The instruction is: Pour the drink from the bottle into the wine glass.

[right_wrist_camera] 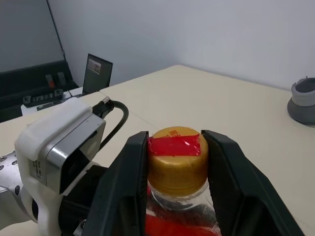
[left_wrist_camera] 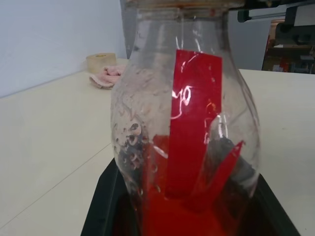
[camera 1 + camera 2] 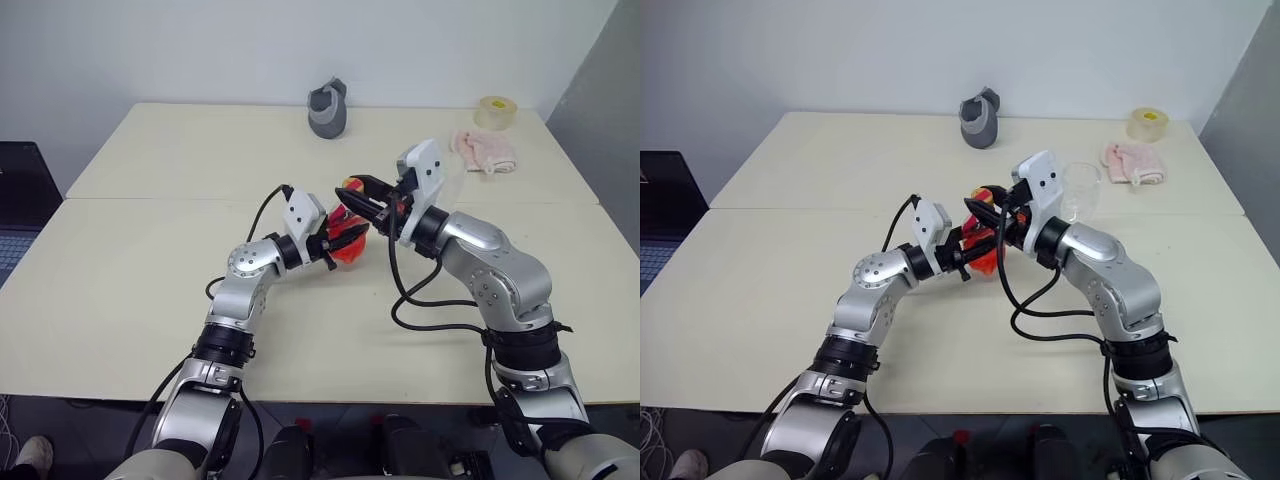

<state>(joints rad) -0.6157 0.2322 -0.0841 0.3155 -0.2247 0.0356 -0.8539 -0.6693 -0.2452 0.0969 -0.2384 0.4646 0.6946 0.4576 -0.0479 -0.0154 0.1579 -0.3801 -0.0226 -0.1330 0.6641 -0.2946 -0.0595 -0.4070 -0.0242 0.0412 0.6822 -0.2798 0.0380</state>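
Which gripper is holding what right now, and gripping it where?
Left gripper holds the bottle by its lower body. Right gripper has its fingers on either side of the yellow cap.

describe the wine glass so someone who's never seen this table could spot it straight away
Start at the cream table and go to its far right corner, where a roll of tape and a pink cloth lie. The wine glass stands a little nearer than these, just behind the right arm's white wrist housing. It is the only clear, colourless thing there, with a rounded bowl.
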